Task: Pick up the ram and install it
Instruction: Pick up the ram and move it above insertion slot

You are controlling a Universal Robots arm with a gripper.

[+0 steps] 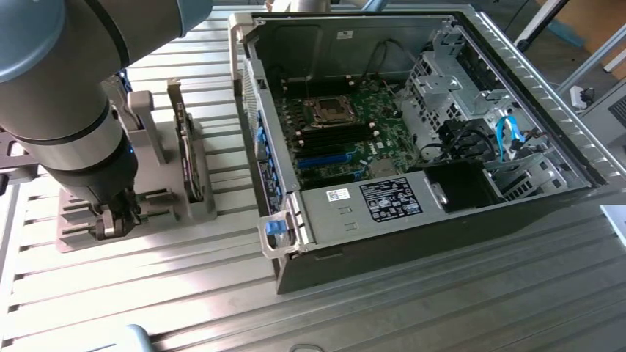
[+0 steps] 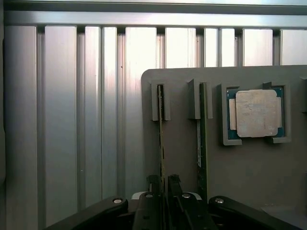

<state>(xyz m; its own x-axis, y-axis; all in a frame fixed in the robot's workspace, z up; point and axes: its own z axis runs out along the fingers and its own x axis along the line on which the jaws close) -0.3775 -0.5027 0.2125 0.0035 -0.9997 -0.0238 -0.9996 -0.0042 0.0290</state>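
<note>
Ribbed metal worktop, with an open PC case toward the exterior view's right and a grey holder toward its left. Nearest: the arm comes straight down over the holder, tool low at the holder's near end. In the wrist view the tool straddles the near end of the ram, which stands on edge in a slot of the holder, its far end caught in a grey post. The tool is narrow around the stick; whether it actually pinches it, cannot tell. Ram is upright in its slot, not lifted. Just beside it, in the parallel slot, a second green card stands on edge. Past that a processor lies flat in a square recess. In the exterior view another, larger card stands at the holder's right side. Farther off is the case, side off, board exposed. The long dark memory slots by the socket look bare, as far as can be made out. Progress looks early: the approach to the ram is done and the grasp is at most under way. Left are the lift, the carry to the case and seating in the board.
</note>
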